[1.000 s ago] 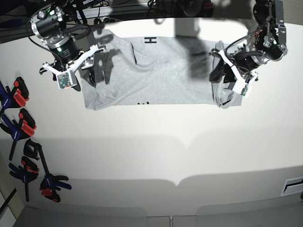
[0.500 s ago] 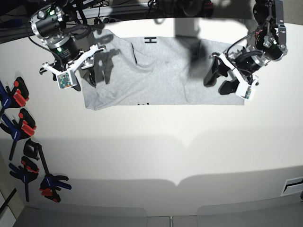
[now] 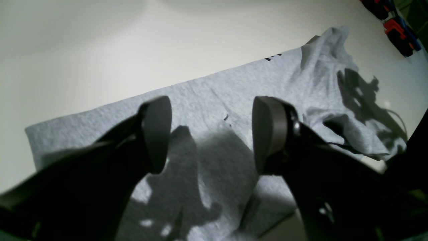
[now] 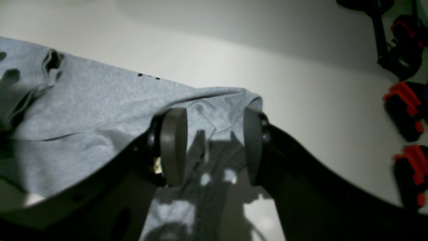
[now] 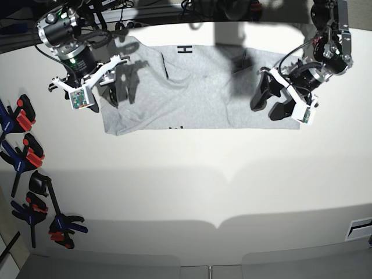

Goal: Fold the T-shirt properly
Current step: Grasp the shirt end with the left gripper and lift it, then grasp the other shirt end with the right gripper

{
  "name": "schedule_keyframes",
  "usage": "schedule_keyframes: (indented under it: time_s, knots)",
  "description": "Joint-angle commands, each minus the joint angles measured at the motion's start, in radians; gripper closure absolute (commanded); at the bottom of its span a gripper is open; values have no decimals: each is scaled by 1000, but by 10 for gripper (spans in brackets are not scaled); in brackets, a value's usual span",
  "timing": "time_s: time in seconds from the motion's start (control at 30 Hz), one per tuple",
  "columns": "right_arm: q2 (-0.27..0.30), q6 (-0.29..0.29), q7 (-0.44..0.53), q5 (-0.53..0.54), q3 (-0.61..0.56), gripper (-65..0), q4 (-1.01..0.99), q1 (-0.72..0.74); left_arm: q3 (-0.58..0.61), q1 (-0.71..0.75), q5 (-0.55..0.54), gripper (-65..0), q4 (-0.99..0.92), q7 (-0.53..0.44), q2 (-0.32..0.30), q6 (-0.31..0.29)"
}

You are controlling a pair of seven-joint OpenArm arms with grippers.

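T-shirt: light heather grey, lying spread on the white counter near its far edge, folded into a broad horizontal band. Surface mostly plain; bits of black block lettering peek out at the far edge, near the middle, and at the near edge. One end lies flat with a straight edge; the other is rumpled, with a raised ridge and loose folds. Creases run across the middle.

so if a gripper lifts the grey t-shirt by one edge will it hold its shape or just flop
Probably flop: the T-shirt lies limp with wrinkles and bunched folds near the collar. It looks thin and light, so a pinched edge would likely drape and drag the rest across the table.
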Motion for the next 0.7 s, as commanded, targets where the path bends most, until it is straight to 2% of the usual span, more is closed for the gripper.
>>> schedule_keyframes:
  time_s: [0.0, 0.13, 0.2, 0.3, 0.53, 0.67]
  knots:
    - [8, 6, 24, 13, 3, -261, 18, 5, -3, -8, -18, -364, 20, -23, -11, -9]
    - [8, 6, 27, -20, 3, -326, 13, 5, -3, -8, -18, -364, 20, -23, -11, -9]
    - [8, 6, 71, -50, 4, -357, -5, 4, -3, -8, -18, -364, 20, -23, -11, -8]
    - [8, -3, 115, -121, 6, -359, -31, 5, -3, -8, -30, -364, 20, -17, -11, -8]
    - [8, -132, 103, -218, 7, -359, -47, 5, -3, -8, -47, -363, 20, 37, -11, -8]
    - [8, -141, 112, -236, 7, -357, -111, 5, -3, -8, -47, -364, 20, 36, -11, -8]
